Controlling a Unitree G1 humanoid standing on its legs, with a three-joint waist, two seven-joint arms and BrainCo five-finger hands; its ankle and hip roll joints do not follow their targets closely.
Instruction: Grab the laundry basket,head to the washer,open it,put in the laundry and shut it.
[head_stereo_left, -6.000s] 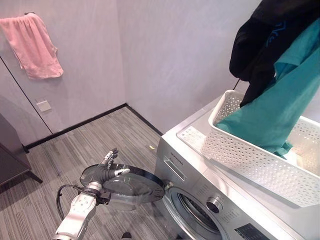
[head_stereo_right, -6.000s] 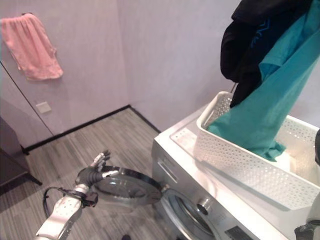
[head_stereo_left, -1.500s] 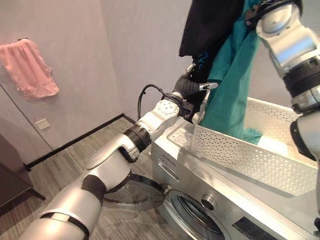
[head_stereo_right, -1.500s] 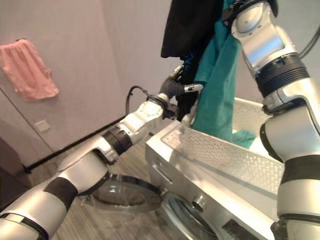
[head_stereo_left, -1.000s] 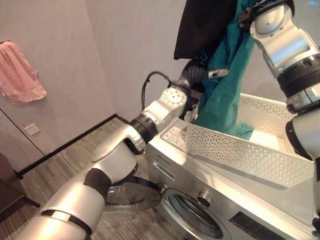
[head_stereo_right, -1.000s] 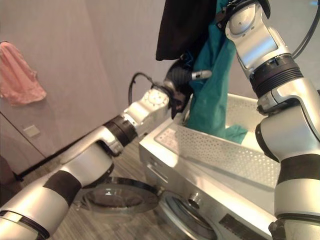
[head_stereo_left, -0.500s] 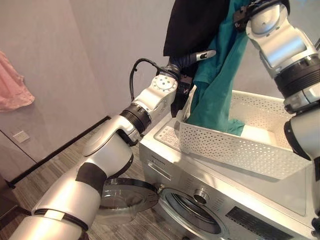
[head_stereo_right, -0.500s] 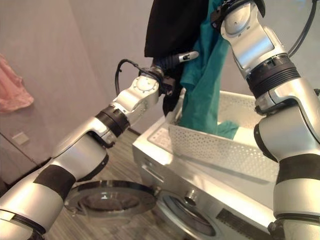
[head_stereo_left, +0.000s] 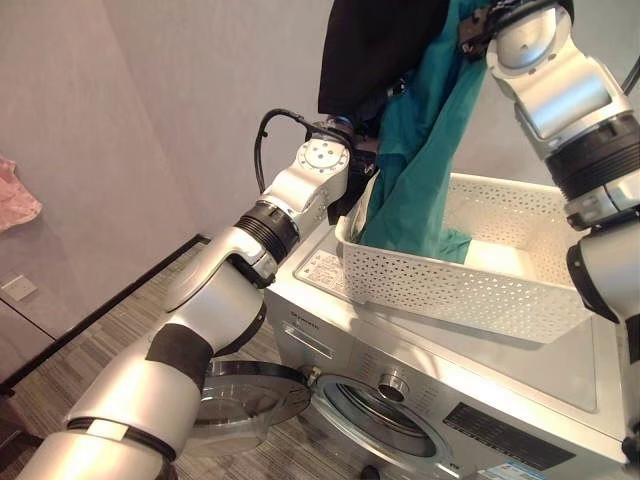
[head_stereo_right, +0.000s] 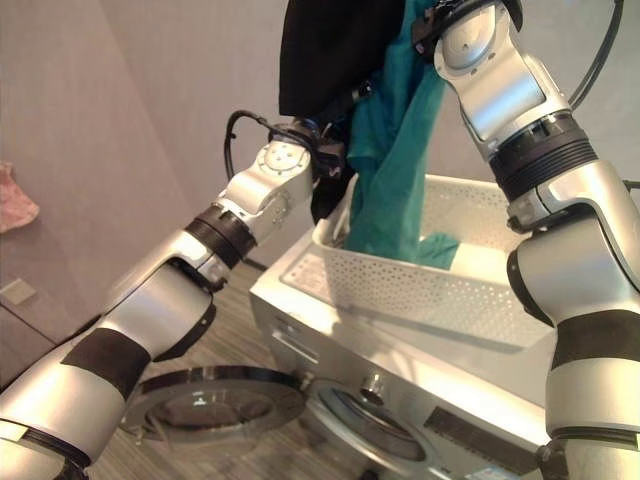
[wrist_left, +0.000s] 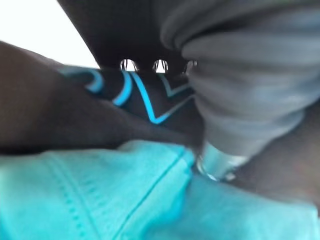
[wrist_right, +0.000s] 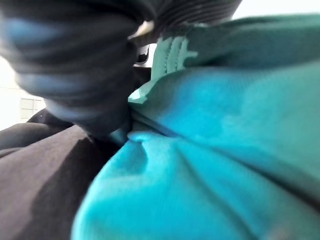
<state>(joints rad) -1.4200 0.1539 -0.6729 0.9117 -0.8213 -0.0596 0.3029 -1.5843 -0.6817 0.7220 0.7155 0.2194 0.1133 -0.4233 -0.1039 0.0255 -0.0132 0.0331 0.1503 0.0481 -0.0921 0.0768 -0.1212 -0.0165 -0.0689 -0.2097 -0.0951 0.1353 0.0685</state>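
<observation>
A white perforated laundry basket (head_stereo_left: 470, 275) stands on top of the silver washer (head_stereo_left: 470, 400). High above it my right hand (head_stereo_left: 478, 20) holds up a teal garment (head_stereo_left: 425, 140) and a black garment (head_stereo_left: 372, 40). The teal hem trails into the basket. The right wrist view presses close on teal cloth (wrist_right: 200, 150) and black cloth (wrist_right: 45, 170). My left hand (head_stereo_left: 368, 105) reaches up from the left into the hanging clothes. Its fingers (wrist_left: 216, 161) disappear between black cloth (wrist_left: 75, 115) and teal cloth. The washer's round door (head_stereo_left: 250, 395) stands open below.
The drum opening (head_stereo_left: 375, 425) faces front under the control panel. A pink towel (head_stereo_left: 15, 195) hangs on the left wall above a wall socket (head_stereo_left: 15, 288). Grey plank floor (head_stereo_left: 110, 340) lies left of the washer, and walls stand close behind it.
The camera has swung right. My left hand has pushed further into the hanging clothes, and its half-closed fingers are now hidden in the cloth. The right hand still holds the garments up.
</observation>
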